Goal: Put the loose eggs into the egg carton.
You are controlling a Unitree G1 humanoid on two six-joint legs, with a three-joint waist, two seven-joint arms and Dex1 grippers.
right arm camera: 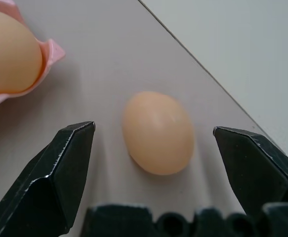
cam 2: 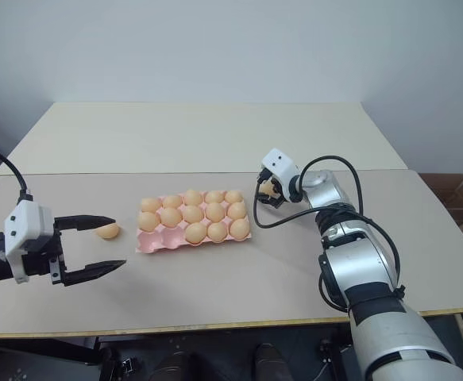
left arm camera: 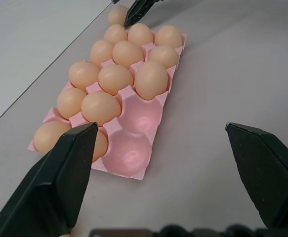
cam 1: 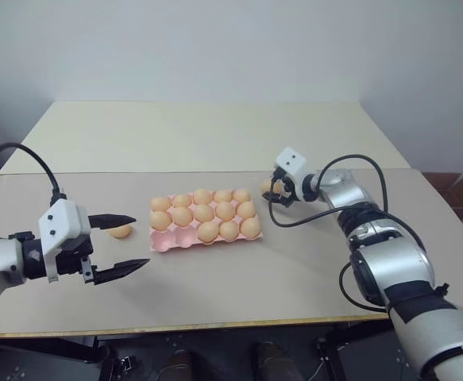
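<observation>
The right tool (right arm camera: pixel 153 148), fingers spread, brackets a loose egg (right arm camera: pixel 157 132) on the counter (cam 1: pixel 215 278) beside the pink egg carton (cam 1: pixel 164 242). It must close gently next. The left tool (cam 1: pixel 120 246) waits, also spread, near another egg (cam 1: pixel 120 231).

I see even, soft overhead light on the pale matte bench (cam 1: pixel 215 278), casting faint shadows and no glare. My wrist views are sharp at the smooth orange-tan egg (right arm camera: pixel 157 132), softening toward each near black finger (right arm camera: pixel 55 182).
</observation>
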